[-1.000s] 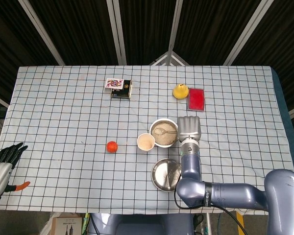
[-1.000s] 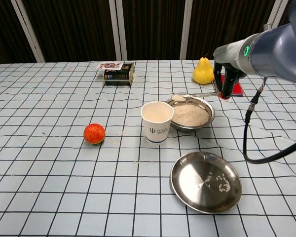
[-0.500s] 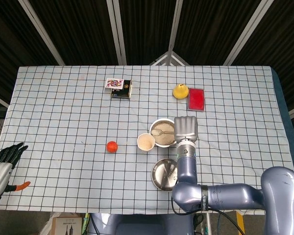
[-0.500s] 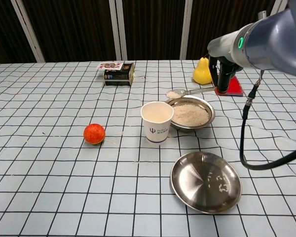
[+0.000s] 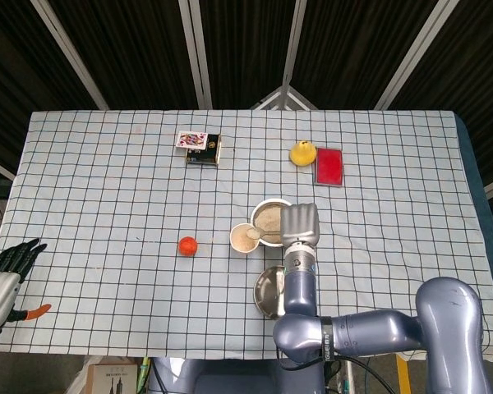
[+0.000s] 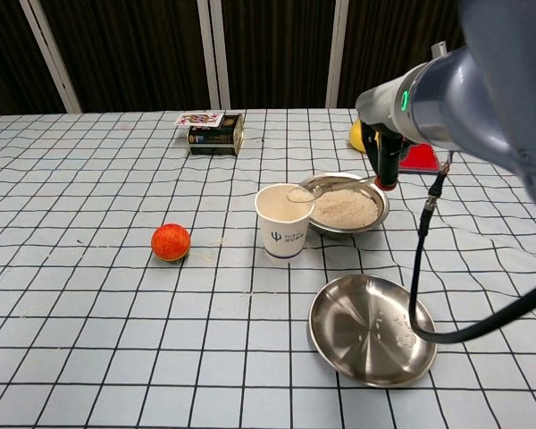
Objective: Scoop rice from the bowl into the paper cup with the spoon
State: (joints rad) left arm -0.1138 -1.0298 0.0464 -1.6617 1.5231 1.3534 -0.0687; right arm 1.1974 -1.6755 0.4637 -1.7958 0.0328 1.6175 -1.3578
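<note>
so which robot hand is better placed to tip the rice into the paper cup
The right robot hand. It already holds the spoon, whose bowl sits at the paper cup rim. The left robot hand is holding nothing at the table's far left edge.

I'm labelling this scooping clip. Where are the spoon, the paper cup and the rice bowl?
spoon (image 6: 300, 193): chest view, on its scoop end above the cup's rim.
paper cup (image 6: 282, 234): chest view, on its outer wall.
rice bowl (image 6: 381, 207): chest view, on its right metal rim.
</note>
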